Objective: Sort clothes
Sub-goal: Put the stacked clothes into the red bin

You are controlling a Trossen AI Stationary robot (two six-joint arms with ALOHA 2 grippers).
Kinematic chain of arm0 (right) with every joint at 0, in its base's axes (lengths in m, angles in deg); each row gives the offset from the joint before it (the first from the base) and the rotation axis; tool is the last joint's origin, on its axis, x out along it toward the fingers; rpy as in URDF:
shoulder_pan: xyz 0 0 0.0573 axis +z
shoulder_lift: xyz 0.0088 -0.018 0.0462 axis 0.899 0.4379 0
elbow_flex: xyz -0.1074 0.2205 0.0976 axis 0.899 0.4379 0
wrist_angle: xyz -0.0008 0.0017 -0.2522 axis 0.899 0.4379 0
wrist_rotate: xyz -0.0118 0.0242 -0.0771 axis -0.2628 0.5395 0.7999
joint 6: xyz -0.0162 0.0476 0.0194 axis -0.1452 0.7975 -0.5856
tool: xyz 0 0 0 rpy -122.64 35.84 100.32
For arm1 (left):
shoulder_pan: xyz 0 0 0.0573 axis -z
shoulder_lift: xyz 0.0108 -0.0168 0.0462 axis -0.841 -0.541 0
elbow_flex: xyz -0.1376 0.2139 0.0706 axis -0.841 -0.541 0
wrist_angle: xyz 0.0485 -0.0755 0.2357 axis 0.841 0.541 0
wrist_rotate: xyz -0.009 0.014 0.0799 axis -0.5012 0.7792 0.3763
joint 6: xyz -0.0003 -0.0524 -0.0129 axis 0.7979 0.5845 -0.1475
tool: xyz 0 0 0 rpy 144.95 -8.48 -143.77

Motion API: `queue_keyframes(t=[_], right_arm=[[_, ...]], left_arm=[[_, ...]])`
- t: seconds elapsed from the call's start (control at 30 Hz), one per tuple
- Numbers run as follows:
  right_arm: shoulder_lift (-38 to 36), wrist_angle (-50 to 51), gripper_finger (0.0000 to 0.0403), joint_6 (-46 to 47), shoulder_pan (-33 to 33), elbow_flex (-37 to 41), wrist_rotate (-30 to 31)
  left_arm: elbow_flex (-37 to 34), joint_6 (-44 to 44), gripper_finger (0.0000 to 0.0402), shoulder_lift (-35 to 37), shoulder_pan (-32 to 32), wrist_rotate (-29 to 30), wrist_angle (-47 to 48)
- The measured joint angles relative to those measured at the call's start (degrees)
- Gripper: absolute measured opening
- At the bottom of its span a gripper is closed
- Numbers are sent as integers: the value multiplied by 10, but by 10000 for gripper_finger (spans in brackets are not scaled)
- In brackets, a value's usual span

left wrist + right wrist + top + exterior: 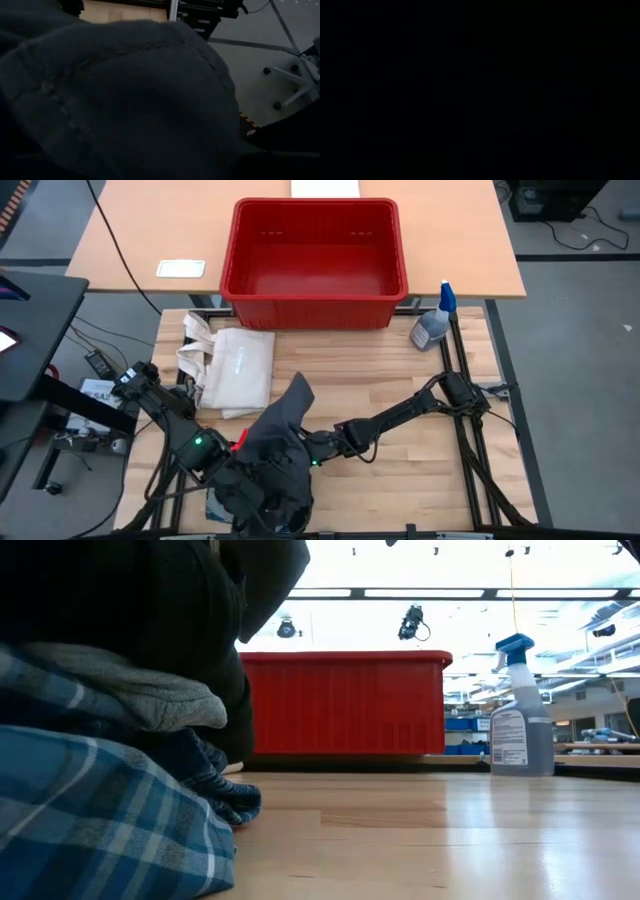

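A dark grey cloth (pixel 272 455) hangs in the air near the table's near edge, left of centre, with one pointed corner (pixel 297 388) sticking up toward the far side. In the low view it hangs in dark folds (pixel 150 600) over a lighter grey fabric (pixel 130 690) and the blue-and-white plaid cloth (pixel 100 820), which rests on the table. My left arm (pixel 200 448) comes at the dark cloth from the left and my right arm (pixel 385 418) from the right. The ends of both arms are buried in the dark cloth. Dark cloth (pixel 125 100) fills the left wrist view, and the right wrist view is black.
A red bin (pixel 315 260) stands at the table's far edge, with a spray bottle (pixel 433 320) to its right. A white tote bag (pixel 235 365) lies at the far left. Bare wood (pixel 400 480) stretches right of the dark cloth.
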State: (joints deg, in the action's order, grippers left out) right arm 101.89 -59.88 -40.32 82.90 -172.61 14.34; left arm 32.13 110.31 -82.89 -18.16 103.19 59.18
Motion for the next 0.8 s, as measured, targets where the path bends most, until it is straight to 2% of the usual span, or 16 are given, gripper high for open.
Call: queue_keyframes(t=[0.2, 0.4, 0.6, 0.8], right_arm=[[-29, 56, 198, -7, -16, 0, 7], [-89, 120, 198, -89, -63, 3, 16], [-156, 193, 198, -128, -142, 3, 14], [-212, 232, 198, -170, -236, 3, -36]], left_arm=[[0, -28, 103, 6, -36, -19, 5], [0, -95, 104, 38, -98, -22, 6], [-1, -171, 105, 88, -210, -72, 9], [-2, -258, 105, 132, -331, -142, -36]])
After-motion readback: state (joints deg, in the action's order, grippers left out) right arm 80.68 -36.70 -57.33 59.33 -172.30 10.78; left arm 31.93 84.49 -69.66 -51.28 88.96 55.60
